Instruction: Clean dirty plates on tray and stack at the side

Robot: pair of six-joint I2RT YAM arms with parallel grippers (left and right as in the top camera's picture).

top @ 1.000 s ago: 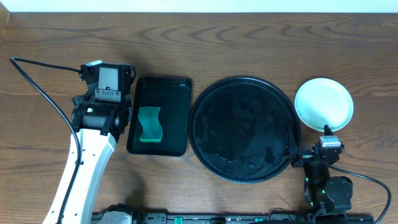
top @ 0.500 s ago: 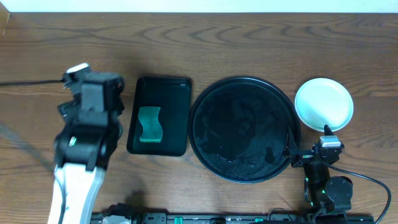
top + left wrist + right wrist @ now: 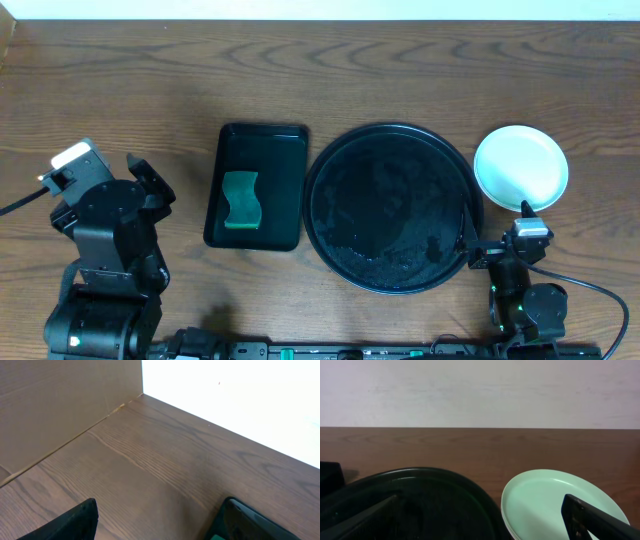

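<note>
Left arm (image 3: 108,235) position: pulled back from just beside the rectangular tray (image 3: 257,186) to the near-left part of the bench (image 3: 400,70), now well apart from that tray.
Left arm pose: earlier stretched forward with its white link showing; now folded over its base.
Cable (image 3: 20,203): long loop gone; a short stretch remains.

Brown surface (image 3: 400,70): wood, grained, matt. Round tray (image 3: 390,210): black, glossy, speckled. Pale plates (image 3: 520,167): smooth, glossy. Rectangular tray (image 3: 283,190): black, glossy.
</note>
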